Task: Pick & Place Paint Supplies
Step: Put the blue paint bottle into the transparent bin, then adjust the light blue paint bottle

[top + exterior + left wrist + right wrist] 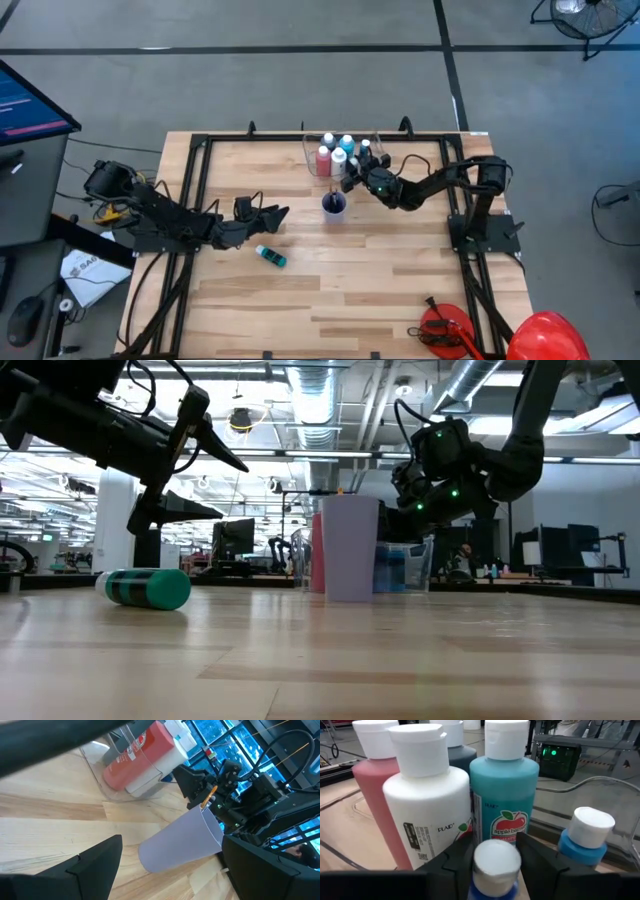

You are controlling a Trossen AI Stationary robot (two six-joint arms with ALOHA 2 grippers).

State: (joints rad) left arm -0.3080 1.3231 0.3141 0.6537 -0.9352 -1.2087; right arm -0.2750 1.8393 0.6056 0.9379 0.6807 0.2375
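Scanning from the L side: my left gripper (272, 214) hangs above the table (400, 290) w/ fingers spread wide, nothing between them. At roughly 6 o'clock from it, close by, the teal bottle (270, 257) lies on its side on the wood; low view shows it flat on the boards, white cap end pointing away from the cup.

Center: small purple cup (334, 204) stands upright, w/ a thin brush (208, 798) poking out of it in the L wrist view. At 12 o'clock from the cup sits the clear tub (312, 160), holding the red bottle (323, 161), white bottle (338, 163), teal-blue bottle (347, 145) and others, all upright.

R side: my right gripper (356, 170) is at the tub's 3 o'clock edge. R wrist view shows its fingers (457, 857) close on either side of a small blue bottle w/ white cap (495, 867); whether they're actually clamping it, I cannot tell. Another small blue bottle (585, 837) stands just beside.
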